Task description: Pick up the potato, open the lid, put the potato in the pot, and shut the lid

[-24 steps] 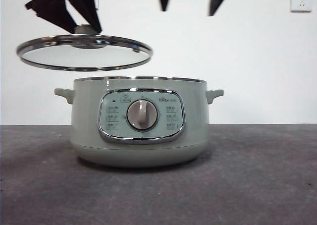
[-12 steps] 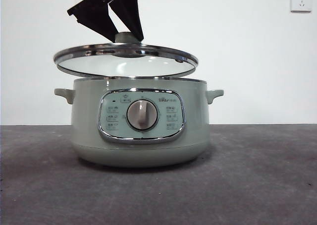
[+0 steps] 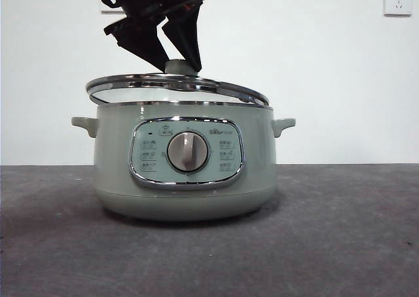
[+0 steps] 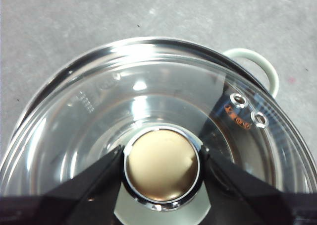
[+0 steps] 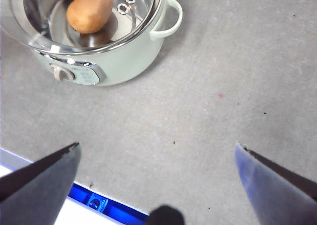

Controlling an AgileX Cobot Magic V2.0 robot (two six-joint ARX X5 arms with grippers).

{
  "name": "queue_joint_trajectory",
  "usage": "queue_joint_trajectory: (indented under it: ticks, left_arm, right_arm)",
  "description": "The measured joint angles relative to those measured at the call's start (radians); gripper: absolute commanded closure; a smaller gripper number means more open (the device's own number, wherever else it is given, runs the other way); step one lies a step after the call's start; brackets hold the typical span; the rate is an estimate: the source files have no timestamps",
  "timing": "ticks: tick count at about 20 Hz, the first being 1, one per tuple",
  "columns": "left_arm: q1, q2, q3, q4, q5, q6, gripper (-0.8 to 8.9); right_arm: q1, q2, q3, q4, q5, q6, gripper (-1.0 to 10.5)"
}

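The pale green pot (image 3: 183,186) stands on the grey table. My left gripper (image 3: 177,63) is shut on the lid's knob (image 3: 178,67) and holds the glass lid (image 3: 131,84) just over the pot's rim, tilted, its left side a little higher. In the left wrist view the jaws flank the knob (image 4: 162,164) above the lid (image 4: 94,111). The potato (image 5: 90,11) lies inside the pot (image 5: 124,56), seen through the lid (image 5: 143,7) in the right wrist view. My right gripper (image 5: 157,155) is open and empty, high over the table to the pot's side.
A wall socket (image 3: 398,0) sits at the upper right on the white wall. The pot's side handle (image 4: 257,66) sticks out past the lid. A blue and white table edge (image 5: 94,202) shows in the right wrist view.
The left gripper has carried the lid to the right and down, from beside the pot to just over its rim. The right gripper's tips have left the front view.
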State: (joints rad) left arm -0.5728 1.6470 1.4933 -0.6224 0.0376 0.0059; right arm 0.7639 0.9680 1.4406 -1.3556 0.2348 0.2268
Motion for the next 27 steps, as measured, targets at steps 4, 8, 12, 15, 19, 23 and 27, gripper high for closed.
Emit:
queue_joint_trajectory:
  ticks: [4,8,12,15,19,23,27]
  left_arm:
    - [0.000,0.006,0.000,0.020,-0.002,0.001,8.23]
    - [0.000,0.008,0.000,0.025,-0.003,0.002,8.23]
    - [0.000,0.011,0.000,0.036,-0.004,0.005,8.23]
    - [0.000,0.023,-0.003,0.060,-0.006,0.005,8.23]
    - [0.000,0.024,-0.003,0.061,-0.008,0.009,8.22]
    - [0.000,0.024,-0.003,0.061,-0.008,0.014,8.14]
    - [0.000,0.024,-0.003,0.057,-0.008,0.028,7.96]
  right_arm:
    - [0.000,-0.003,0.000,0.000,0.000,0.003,3.1]
    - [0.000,-0.003,0.000,0.000,-0.030,0.008,3.1]
    - [0.000,-0.003,0.000,0.000,-0.034,0.010,3.1]
    - [0.000,-0.003,0.000,0.000,-0.035,0.016,3.1]
    - [0.000,-0.003,0.000,0.000,-0.041,0.024,3.1]
    - [0.000,-0.003,0.000,0.000,-0.041,0.027,3.1]
    - [0.000,-0.003,0.000,0.000,-0.051,0.032,3.1]
